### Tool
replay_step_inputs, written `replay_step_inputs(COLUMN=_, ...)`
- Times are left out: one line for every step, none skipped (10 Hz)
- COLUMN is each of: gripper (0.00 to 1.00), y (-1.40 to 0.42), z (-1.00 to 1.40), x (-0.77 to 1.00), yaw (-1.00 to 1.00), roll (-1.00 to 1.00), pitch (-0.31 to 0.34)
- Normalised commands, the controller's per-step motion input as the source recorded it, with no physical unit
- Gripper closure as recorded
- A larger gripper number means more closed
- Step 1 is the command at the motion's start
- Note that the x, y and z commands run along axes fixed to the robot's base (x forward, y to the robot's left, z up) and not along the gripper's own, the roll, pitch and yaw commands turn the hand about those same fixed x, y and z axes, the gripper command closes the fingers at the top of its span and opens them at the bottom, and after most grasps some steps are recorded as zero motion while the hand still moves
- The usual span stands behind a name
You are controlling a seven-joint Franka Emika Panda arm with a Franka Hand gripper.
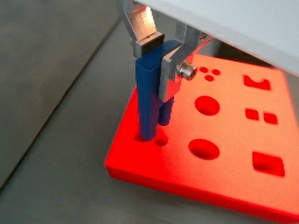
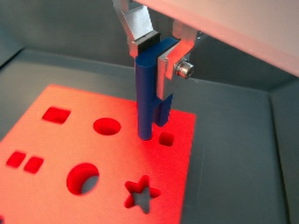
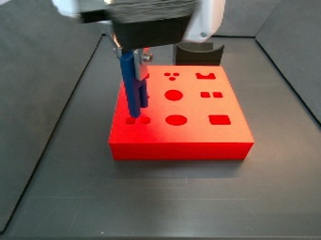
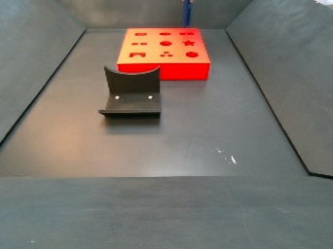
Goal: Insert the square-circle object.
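Note:
The square-circle object [image 1: 146, 92] is a slim bright-blue peg of two joined bars. It stands upright between the fingers of my gripper [image 1: 158, 57], which is shut on its upper end. Its lower end hangs just above the red block [image 1: 233, 131] near a hole by one edge, and a small hole shows right beside it. The peg [image 2: 146, 96], gripper [image 2: 158, 54] and block [image 2: 59, 140] show in both wrist views. In a side view the gripper [image 3: 135, 47] holds the peg [image 3: 131, 89] over the block's [image 3: 175, 145] left side.
The red block [image 4: 166, 68] has several shaped holes and stands at the far end of the dark bin floor. The dark fixture [image 4: 130, 92] stands on the floor in front of it; it also shows behind the block [image 3: 198, 52]. Sloped bin walls surround the floor.

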Motion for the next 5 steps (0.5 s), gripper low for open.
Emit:
replay_step_inputs(gripper=1.00, y=0.00, z=0.00, x=0.00, yaw=-1.00, roll=-0.03, pitch=0.031)
replay_step_inputs(gripper=1.00, y=0.00, z=-0.01, x=0.00, yaw=-1.00, roll=-0.02, pitch=0.040)
replay_step_inputs(gripper=1.00, y=0.00, z=-0.03, x=0.00, yaw=-1.00, roll=0.00, pitch=0.050)
replay_step_inputs(gripper=1.00, y=0.00, z=-0.03, x=0.00, yaw=-1.00, roll=0.00, pitch=0.050)
replay_step_inputs(gripper=1.00, y=0.00, z=-0.03, x=0.00, yaw=-1.00, roll=-0.01, pitch=0.044)
